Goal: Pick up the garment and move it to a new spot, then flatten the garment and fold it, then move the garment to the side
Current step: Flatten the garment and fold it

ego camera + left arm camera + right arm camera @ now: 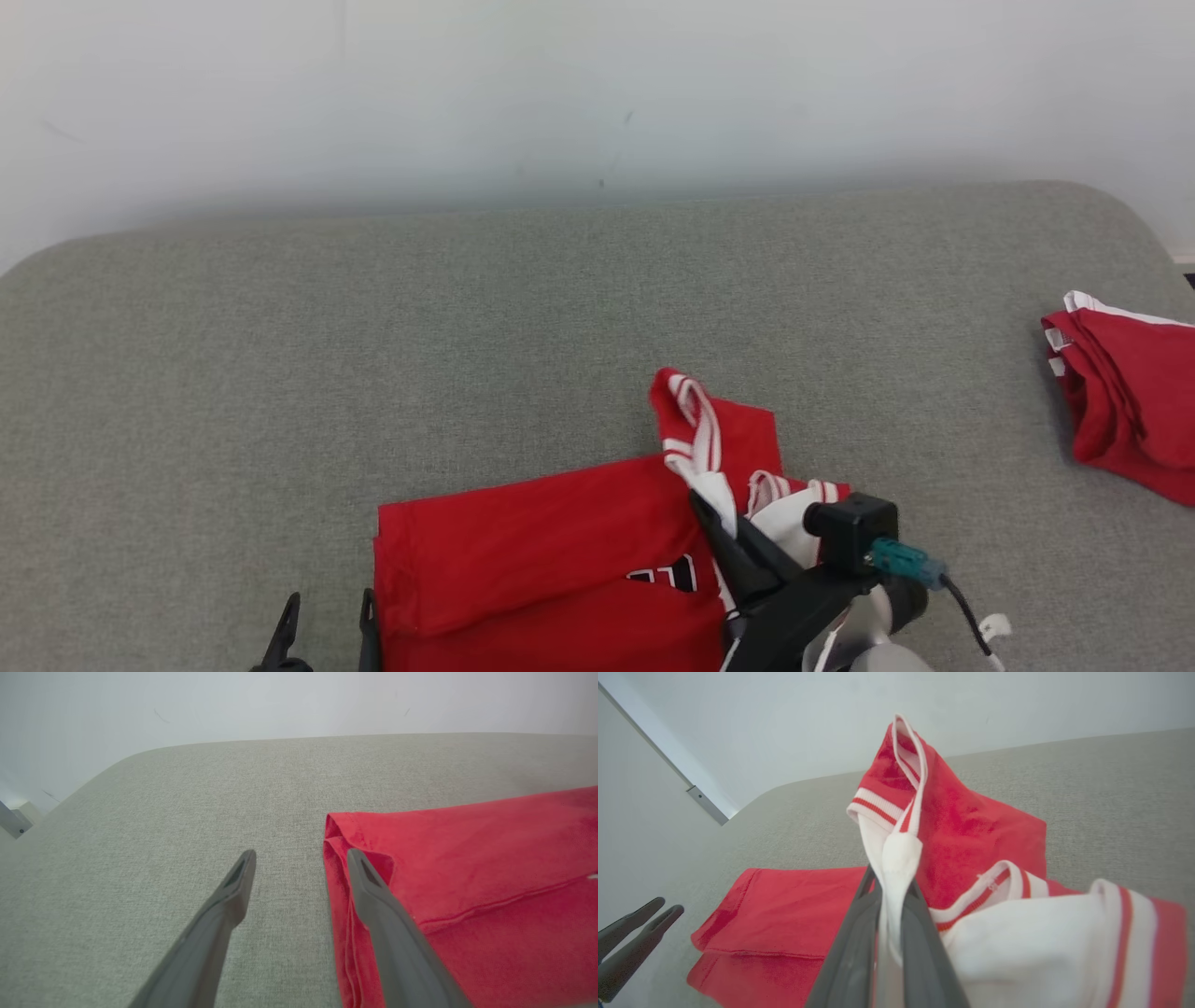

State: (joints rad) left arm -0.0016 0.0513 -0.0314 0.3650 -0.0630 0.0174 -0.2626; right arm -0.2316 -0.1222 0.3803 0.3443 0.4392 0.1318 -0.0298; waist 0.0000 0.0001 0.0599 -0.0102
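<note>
A red garment (523,551) with white striped trim lies partly folded on the grey padded surface (467,308), near its front edge. My right gripper (702,504) is shut on a white part of the garment (971,826), and a trimmed fold rises above the right gripper (891,886). My left gripper (330,602) stands open at the garment's left edge. In the left wrist view, one finger of the left gripper (301,856) is over the folded hem of the garment (467,858) and the other is over bare fabric. The left gripper (670,905) appears at the lower left of the right wrist view.
A second red garment (1130,401) with white trim lies bunched at the right edge of the surface. A pale wall (597,84) runs behind the surface. Bare grey surface stretches to the left and behind the garment.
</note>
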